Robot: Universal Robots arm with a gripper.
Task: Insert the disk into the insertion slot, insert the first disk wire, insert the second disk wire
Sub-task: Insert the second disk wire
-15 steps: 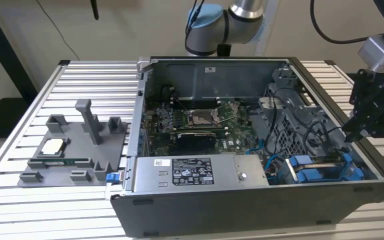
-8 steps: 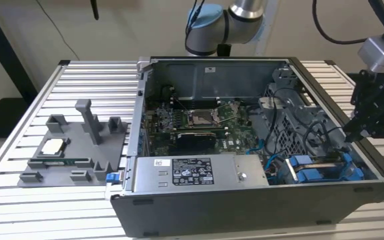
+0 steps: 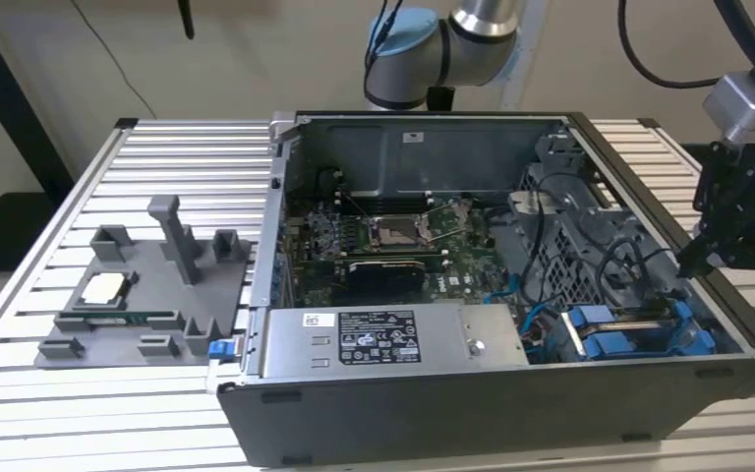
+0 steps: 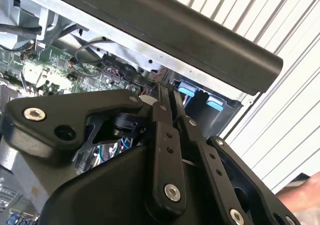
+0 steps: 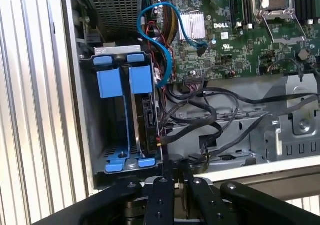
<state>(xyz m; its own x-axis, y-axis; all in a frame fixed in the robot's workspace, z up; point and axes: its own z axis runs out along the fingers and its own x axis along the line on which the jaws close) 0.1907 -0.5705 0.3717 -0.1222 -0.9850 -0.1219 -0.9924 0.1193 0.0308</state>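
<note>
The disk (image 5: 148, 119) stands on edge inside the insertion slot (image 5: 116, 116), a grey bay with blue tabs at the case's corner. Its dark connector edge faces the cables. The same blue bay (image 3: 633, 334) lies at the exterior view's lower right. A blue wire (image 5: 165, 45) loops from the bay area, and its free plug (image 5: 201, 48) rests over the motherboard. Black wires (image 5: 210, 117) hang beside the bay. My gripper (image 5: 173, 181) hovers over the case wall just outside the bay, fingers pressed together with nothing visibly between them. It also shows in the second wrist view (image 4: 167, 96) and in the exterior view (image 3: 692, 264).
The open case (image 3: 509, 413) lies on a slatted metal table (image 3: 181, 167). A grey labelled power-supply box (image 3: 377, 339) sits beside the bay, with the motherboard (image 3: 391, 236) behind it. A grey fixture (image 3: 142, 295) holding small parts stands at the exterior view's left.
</note>
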